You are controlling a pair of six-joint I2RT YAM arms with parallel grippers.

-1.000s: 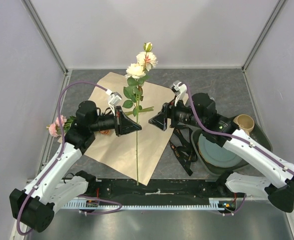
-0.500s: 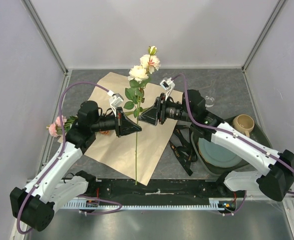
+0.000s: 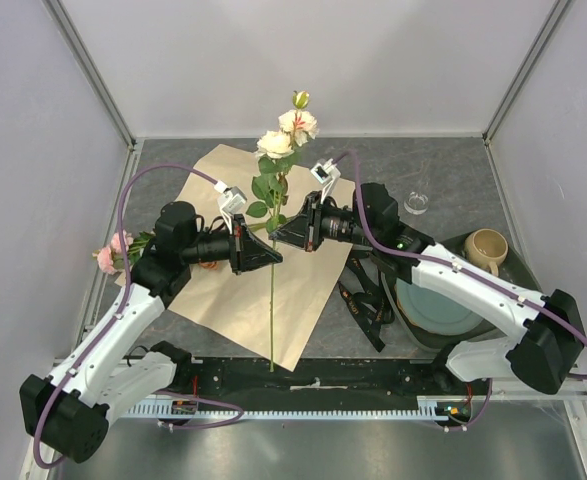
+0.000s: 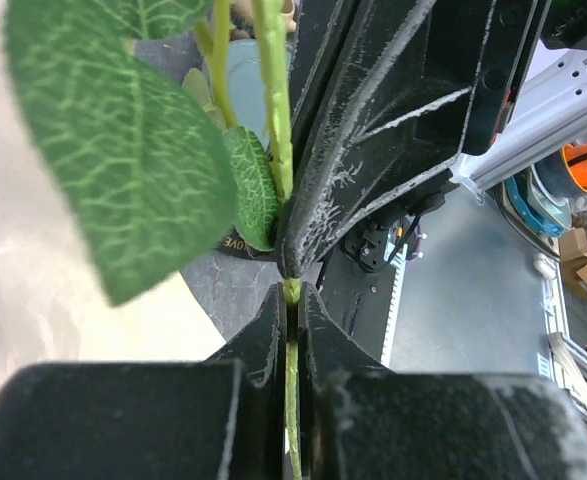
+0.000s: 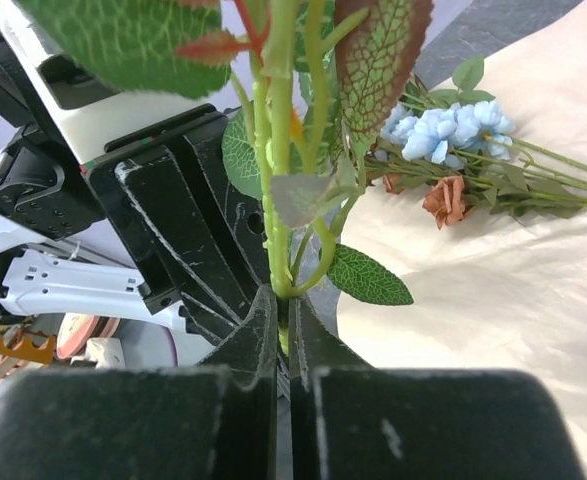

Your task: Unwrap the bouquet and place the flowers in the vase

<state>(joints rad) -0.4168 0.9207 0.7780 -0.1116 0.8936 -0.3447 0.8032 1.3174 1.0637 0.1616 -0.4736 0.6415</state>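
One long-stemmed flower [image 3: 272, 310] with cream-white roses [image 3: 277, 144] stands upright over the spread kraft paper [image 3: 233, 290] of the bouquet. My left gripper [image 3: 276, 253] is shut on its green stem [image 4: 277, 130], which runs between the closed jaws [image 4: 293, 296]. From the right, my right gripper [image 3: 273, 232] is shut on the same stem [image 5: 270, 200] just above, its tips [image 5: 285, 300] meeting the left fingers [image 5: 183, 230]. Pale blue blossoms [image 5: 443, 130] and a rust rose [image 5: 443, 198] lie on the paper. The small clear vase [image 3: 416, 203] stands at the back right.
A black ribbon [image 3: 368, 300] lies beside the paper's right edge. A pale blue-green plate [image 3: 443, 310] and a beige mug [image 3: 488, 245] sit at the right. Pink flowers [image 3: 111, 252] lie at the left wall. Grey walls close in three sides.
My right gripper has moved left to the stem and shut on it just above the left gripper. The flower head has shifted slightly right. The left arm has held still.
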